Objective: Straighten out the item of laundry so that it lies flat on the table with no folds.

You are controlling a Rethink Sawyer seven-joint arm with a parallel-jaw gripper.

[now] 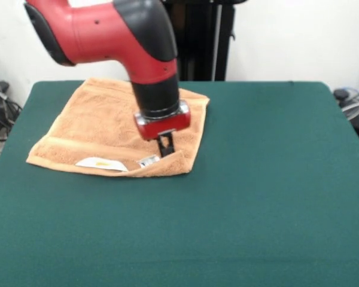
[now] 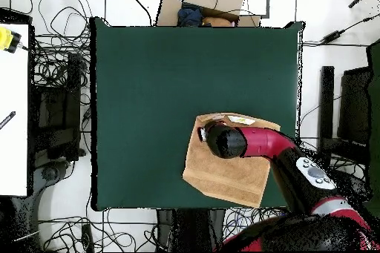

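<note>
The orange-tan towel (image 1: 96,125) lies at the far left part of the green table (image 1: 257,179), close to the robot's side. Its near hem is folded over, showing white labels (image 1: 102,163). Its near right corner stands up in a small ridge. My gripper (image 1: 166,149) points straight down and touches the towel at that hem, beside the smaller label (image 1: 148,160). In the overhead view the towel (image 2: 223,176) lies near the table's (image 2: 148,79) bottom right edge. The arm's wrist (image 2: 226,141) covers the gripper there.
The red arm (image 1: 107,30) reaches over the towel from the top left. The black pedestal (image 1: 197,42) stands behind the table. Cables (image 2: 59,64) and a white bench (image 2: 15,116) lie off the table's right side, and a cardboard box (image 2: 211,1) beyond its near edge.
</note>
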